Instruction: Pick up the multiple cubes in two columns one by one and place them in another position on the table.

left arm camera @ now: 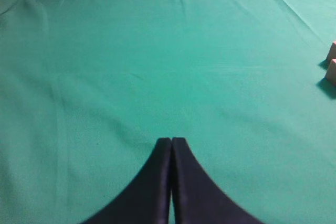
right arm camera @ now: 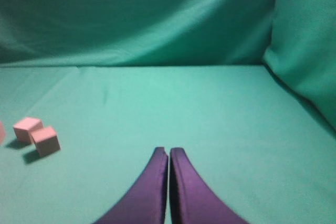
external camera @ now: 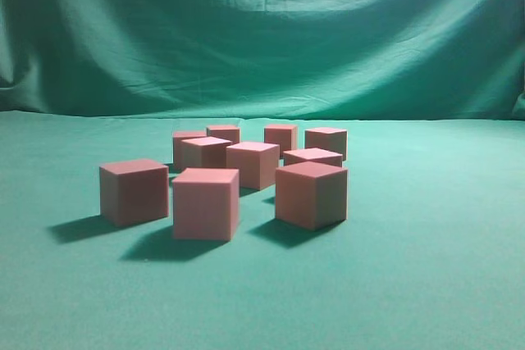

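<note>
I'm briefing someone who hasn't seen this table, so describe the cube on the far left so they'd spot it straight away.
On the green table, find the cluster of pink cubes near the middle. The one meant sits in the front row at the cluster's left edge. It stands apart, with bare cloth on its left and a gap before its neighbour.

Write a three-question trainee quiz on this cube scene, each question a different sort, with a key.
1. True or false: the right gripper holds a cube.
2. How many cubes stand on the table in the exterior view? A) four B) six C) ten
3. Fill in: the left gripper's fingers are ____ (open/shut).

Key: 1 false, its fingers are shut on nothing; 2 C; 3 shut.
</note>
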